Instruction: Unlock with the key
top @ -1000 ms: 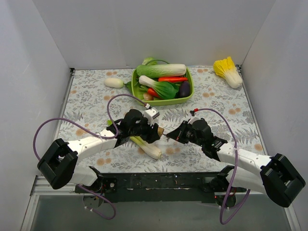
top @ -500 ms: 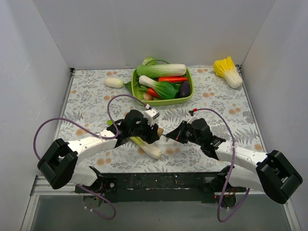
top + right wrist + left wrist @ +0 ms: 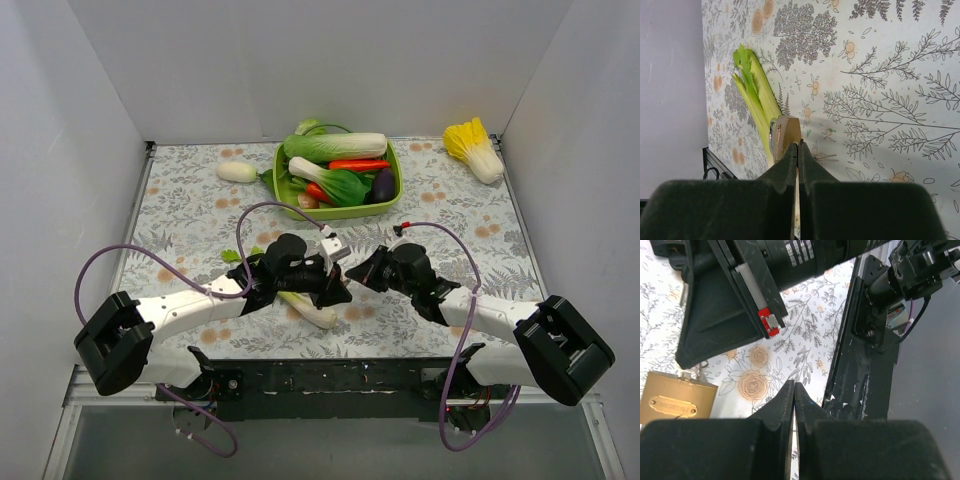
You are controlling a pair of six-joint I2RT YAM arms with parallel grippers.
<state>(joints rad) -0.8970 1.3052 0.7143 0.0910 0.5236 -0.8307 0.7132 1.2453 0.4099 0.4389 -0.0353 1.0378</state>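
A brass padlock point(image 3: 786, 131) shows edge-on just beyond my right gripper point(image 3: 798, 144), above the flowered table. That gripper is shut, its tips against the padlock's end; the key shows only as a thin dark sliver pinched between them. In the left wrist view the same padlock point(image 3: 675, 402) sits at the lower left, under the right gripper's black body point(image 3: 735, 315). My left gripper point(image 3: 794, 385) is shut on nothing, apart from the padlock and over the table's near half. From above, the two grippers point(image 3: 340, 290) point(image 3: 352, 277) nearly meet at the table's middle, hiding the padlock.
A celery stalk point(image 3: 310, 308) lies under the left gripper. A green bowl point(image 3: 392, 195) of vegetables stands behind, with a white radish point(image 3: 237, 171) to its left and a yellow cabbage point(image 3: 473, 148) at the back right. A black rail point(image 3: 860, 365) runs along the near edge.
The left gripper was half open round the padlock; it has let go, shut, and shifted right toward the near edge. The right gripper has barely moved, still shut.
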